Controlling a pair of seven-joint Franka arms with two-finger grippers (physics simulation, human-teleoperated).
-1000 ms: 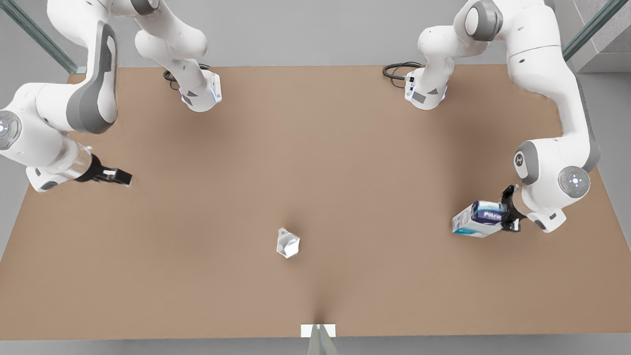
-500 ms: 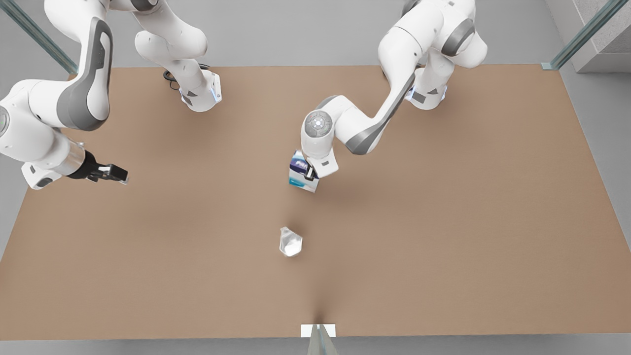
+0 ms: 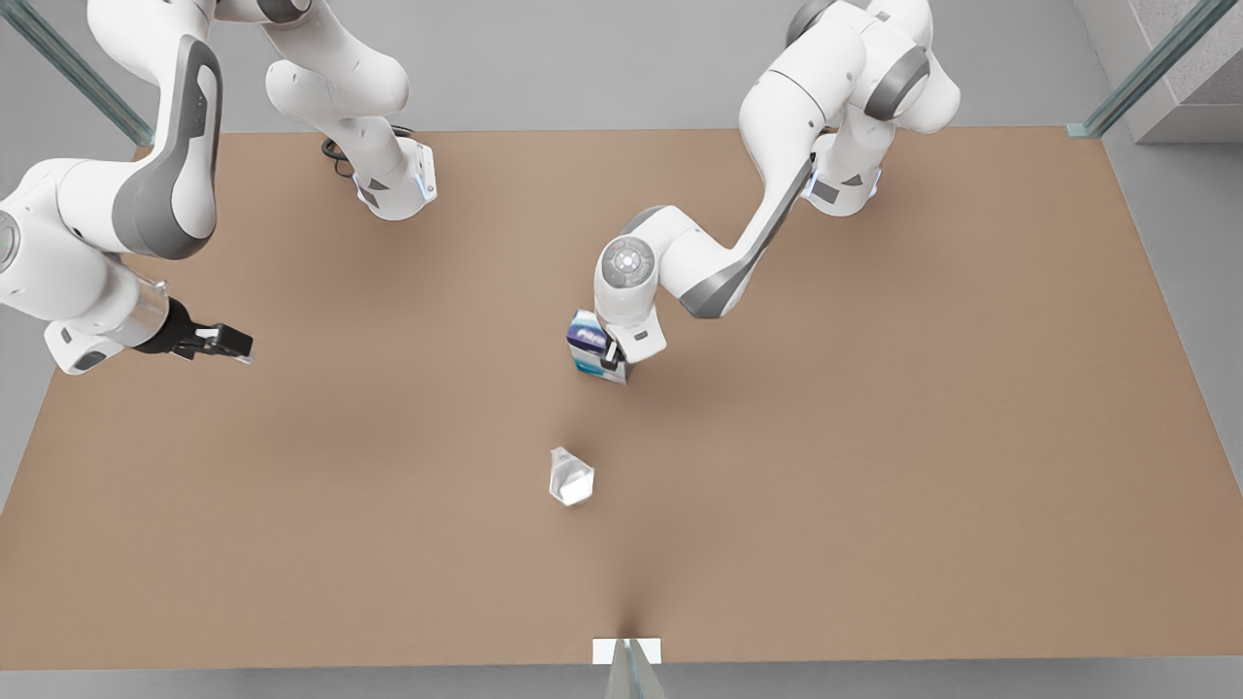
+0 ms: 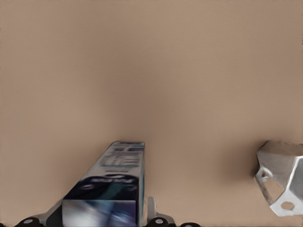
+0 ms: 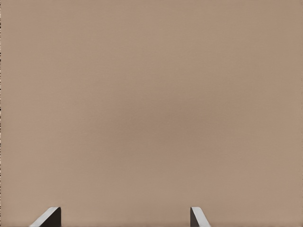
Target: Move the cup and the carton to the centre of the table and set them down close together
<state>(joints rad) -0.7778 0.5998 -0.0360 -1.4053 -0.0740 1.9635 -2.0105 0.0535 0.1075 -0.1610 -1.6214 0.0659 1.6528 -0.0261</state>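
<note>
In the front view the dark blue and white carton [image 3: 587,348] is near the middle of the light brown table [image 3: 874,437], with my left gripper [image 3: 610,355] shut on it. The left wrist view shows the carton [image 4: 111,189] between the fingers and the cup [image 4: 280,177] off to one side. The silvery faceted cup [image 3: 570,477] stands alone on the table, a short way nearer the front edge than the carton. My right gripper [image 3: 236,344] hangs open near the front view's left edge, far from both; its fingertips [image 5: 49,216] frame bare tabletop.
Both arm bases [image 3: 393,189] [image 3: 840,189] stand at the table's far edge with black cables beside them. A small white bracket [image 3: 626,650] sits at the middle of the front edge.
My left arm has swung the carton from the front view's right edge to the table's middle, then a little closer to the cup. The right arm and the cup have barely moved.
</note>
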